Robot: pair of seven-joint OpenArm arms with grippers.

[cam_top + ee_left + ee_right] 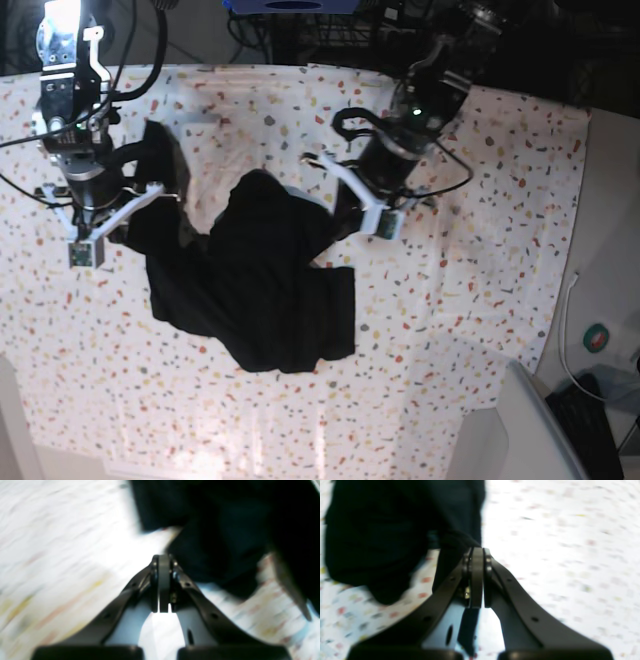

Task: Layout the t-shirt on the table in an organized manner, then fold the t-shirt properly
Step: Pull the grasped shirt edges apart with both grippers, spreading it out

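T-shirt (255, 285) fabric lies bunched in a dark heap on the speckled table (480, 330), left of centre in the base view, still far from laid out flat. One part stretches up toward the right gripper (150, 190) at the heap's upper left, another toward the left gripper (340, 215) at its upper right, which suggests each arm is working one side so the cloth can be pulled apart and spread.

In the right wrist view the right gripper's (477, 555) jaws are pressed together, and a strip of black fabric runs down between the fingers, so it appears to have a pinch of the t-shirt (395, 530).

The left gripper's (163, 560) jaws are likewise fully closed, pad against pad. The t-shirt (225, 530) sits just beyond and to the side of the tips; no cloth shows between them, so this one seems closed on nothing, though the blur leaves some doubt.

Judged from this, spreading is barely begun and folding has not started.
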